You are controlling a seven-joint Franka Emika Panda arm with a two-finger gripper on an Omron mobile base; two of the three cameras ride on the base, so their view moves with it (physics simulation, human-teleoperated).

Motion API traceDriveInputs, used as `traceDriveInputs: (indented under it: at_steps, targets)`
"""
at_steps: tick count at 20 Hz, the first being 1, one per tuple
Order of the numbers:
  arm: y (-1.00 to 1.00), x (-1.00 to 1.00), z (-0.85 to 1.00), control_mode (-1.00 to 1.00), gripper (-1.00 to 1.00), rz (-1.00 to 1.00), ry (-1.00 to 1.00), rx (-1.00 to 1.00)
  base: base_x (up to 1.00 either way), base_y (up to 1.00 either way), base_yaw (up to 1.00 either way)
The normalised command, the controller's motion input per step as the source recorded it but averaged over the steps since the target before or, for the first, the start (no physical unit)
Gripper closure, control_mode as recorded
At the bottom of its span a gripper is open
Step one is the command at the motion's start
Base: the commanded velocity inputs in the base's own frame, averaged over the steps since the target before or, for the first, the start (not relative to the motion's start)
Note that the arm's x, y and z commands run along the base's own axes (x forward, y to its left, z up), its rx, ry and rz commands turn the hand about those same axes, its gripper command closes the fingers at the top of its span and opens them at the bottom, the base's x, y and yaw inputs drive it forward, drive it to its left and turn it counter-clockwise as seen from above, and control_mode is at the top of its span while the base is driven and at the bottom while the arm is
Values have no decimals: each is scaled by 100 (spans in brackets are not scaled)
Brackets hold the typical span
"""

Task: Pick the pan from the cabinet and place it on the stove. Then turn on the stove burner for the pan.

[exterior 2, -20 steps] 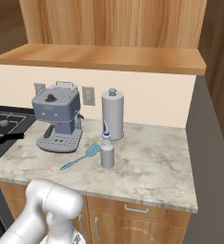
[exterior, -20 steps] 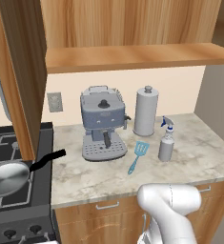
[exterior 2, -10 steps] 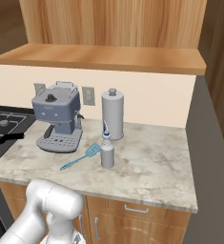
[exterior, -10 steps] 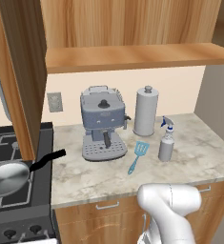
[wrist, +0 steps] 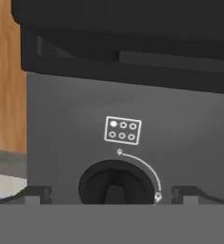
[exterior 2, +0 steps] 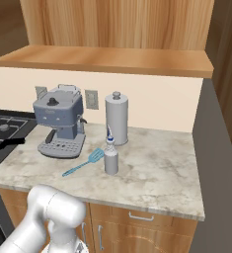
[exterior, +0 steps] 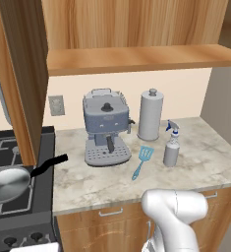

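From the left base view, the pan (exterior: 6,183) sat on the stove (exterior: 18,197) at the far left, on the black grates, its thin black handle pointing toward the marble bench (exterior: 136,172); it looked already set down there so a burner could heat it. An open cabinet (exterior: 21,74) door hung over the stove's right edge. On the bench stood a coffee machine (exterior: 106,127), a paper towel roll (exterior: 151,114), a spray bottle (exterior: 171,147) and a blue spatula (exterior: 141,160), all well apart from the pan. The white arm folded low in front of the bench. From the right base view, the arm bent down toward the lower left, and the pan's handle tip (exterior 2: 9,142) showed beside the stove's grates (exterior 2: 4,126). In the hand view, the pincer (wrist: 112,195) faced the stove's front panel squarely, jaws apart, either side of a round black knob (wrist: 114,183) beneath a six-burner diagram (wrist: 122,130), seemingly lined up to turn it.
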Motion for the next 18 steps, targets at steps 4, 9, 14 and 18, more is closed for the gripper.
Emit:
traceDriveInputs:
  at_steps: [4,9,14,18]
  targets:
    - [9,16,-17,-100,-100,0,0,0,0,0,0]
    - [11,13,-12,-100,-100,1,0,0,0,0,0]
    - [7,19,-8,-100,100,1,0,0,0,0,0]
    - [0,22,-5,-100,100,3,0,0,0,0,0]
